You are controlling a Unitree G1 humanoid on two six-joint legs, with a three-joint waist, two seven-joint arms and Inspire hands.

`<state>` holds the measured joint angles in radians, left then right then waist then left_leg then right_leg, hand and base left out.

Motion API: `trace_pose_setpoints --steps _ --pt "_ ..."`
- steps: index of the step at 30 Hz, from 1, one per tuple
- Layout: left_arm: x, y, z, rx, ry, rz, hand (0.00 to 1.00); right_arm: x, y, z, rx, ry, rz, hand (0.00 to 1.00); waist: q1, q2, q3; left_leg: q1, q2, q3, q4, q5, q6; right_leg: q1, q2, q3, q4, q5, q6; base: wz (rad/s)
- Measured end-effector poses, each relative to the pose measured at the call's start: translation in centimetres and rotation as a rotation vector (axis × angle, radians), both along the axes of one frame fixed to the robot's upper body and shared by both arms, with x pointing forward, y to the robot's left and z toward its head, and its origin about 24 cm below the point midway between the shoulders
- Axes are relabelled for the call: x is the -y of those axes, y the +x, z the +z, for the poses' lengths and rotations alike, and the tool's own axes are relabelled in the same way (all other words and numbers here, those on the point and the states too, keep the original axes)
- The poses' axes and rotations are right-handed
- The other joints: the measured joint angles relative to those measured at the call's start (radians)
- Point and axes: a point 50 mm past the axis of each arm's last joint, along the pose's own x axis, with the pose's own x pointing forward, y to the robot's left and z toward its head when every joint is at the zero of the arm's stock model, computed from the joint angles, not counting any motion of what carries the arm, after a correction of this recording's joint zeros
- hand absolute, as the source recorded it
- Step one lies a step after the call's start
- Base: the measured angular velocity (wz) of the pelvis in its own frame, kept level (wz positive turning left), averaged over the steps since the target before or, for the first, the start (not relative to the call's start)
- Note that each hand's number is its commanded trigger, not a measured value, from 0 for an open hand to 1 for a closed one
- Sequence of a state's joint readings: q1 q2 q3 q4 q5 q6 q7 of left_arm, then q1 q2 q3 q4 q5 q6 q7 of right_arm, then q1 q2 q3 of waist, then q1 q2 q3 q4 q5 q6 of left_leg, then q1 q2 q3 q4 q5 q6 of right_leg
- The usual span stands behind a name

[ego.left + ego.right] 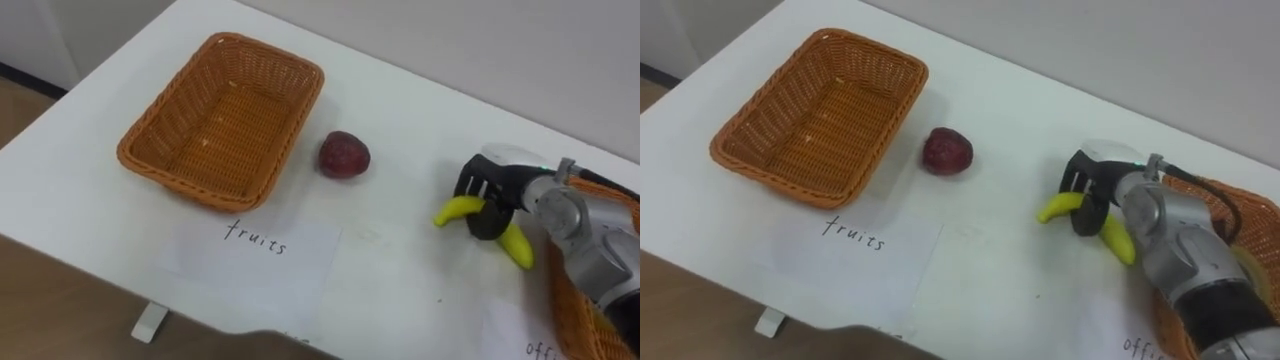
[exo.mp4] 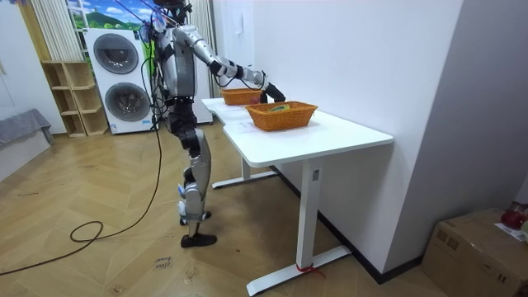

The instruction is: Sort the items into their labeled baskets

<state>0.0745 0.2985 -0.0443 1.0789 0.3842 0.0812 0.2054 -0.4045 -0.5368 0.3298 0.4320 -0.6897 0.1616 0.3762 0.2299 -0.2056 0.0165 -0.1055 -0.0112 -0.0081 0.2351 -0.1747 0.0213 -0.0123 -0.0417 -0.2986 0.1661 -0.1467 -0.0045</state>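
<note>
We log the banana [image 1: 516,246] low over the white table [image 1: 400,290], between the red fruit [image 1: 344,155] and the right-side basket [image 1: 572,305]; contact with the top unclear. Right hand [image 1: 497,190] is wrapped round its middle.

The word "fruits" is written by hand in dark ink on a white paper sheet [image 1: 262,262], which lies on the table [image 1: 400,290] just in front of the wicker basket [image 1: 160,160]. On a second sheet [image 1: 508,332] at the lower right edge, only the letters "off" can be read, because the picture border cuts the rest.
</note>
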Motion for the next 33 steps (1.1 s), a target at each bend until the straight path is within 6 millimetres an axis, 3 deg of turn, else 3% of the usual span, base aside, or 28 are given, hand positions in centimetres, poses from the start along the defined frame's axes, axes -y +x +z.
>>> trace_pose_setpoints --steps 5,13,19,27,33 --pt "0.3 -0.2 -0.1 0.014 0.010 0.005 0.00 -1.8 0.1 1.5 0.046 0.045 0.089 1.00 -0.009 0.011 0.0062 0.007 0.002 0.008 -0.004 0.000 0.000 -0.002 0.000 0.021 0.001 0.000 0.000 -0.09" --pt "0.5 -1.5 -0.4 -0.011 0.018 0.027 0.00 -3.9 0.2 4.8 0.171 0.199 0.171 1.00 -0.039 0.024 0.0046 0.025 0.002 0.024 -0.015 0.000 0.001 0.007 -0.001 0.025 0.001 0.000 0.000 -0.03" --pt "1.4 -3.6 -1.1 -0.058 -0.026 0.075 0.00 -3.8 0.3 7.3 0.280 0.268 0.171 1.00 -0.060 0.059 -0.0040 0.085 0.001 0.032 -0.043 0.001 0.004 0.054 -0.002 0.028 0.000 -0.001 0.003 -0.04" --pt "1.7 -3.8 -1.2 -0.058 -0.037 0.075 0.00 -4.3 -0.1 8.0 0.300 0.362 0.192 1.00 -0.066 0.054 -0.0101 0.108 0.003 0.039 -0.047 0.002 0.004 0.070 -0.001 0.053 0.001 -0.002 0.004 -0.04" --pt "1.9 -4.1 -1.1 -0.045 -0.039 0.090 0.00 -5.3 -0.4 9.0 0.339 0.421 0.232 1.00 -0.058 0.057 -0.0081 0.131 0.009 0.041 -0.049 0.001 0.004 0.094 0.000 0.061 0.000 -0.002 0.004 -0.02"
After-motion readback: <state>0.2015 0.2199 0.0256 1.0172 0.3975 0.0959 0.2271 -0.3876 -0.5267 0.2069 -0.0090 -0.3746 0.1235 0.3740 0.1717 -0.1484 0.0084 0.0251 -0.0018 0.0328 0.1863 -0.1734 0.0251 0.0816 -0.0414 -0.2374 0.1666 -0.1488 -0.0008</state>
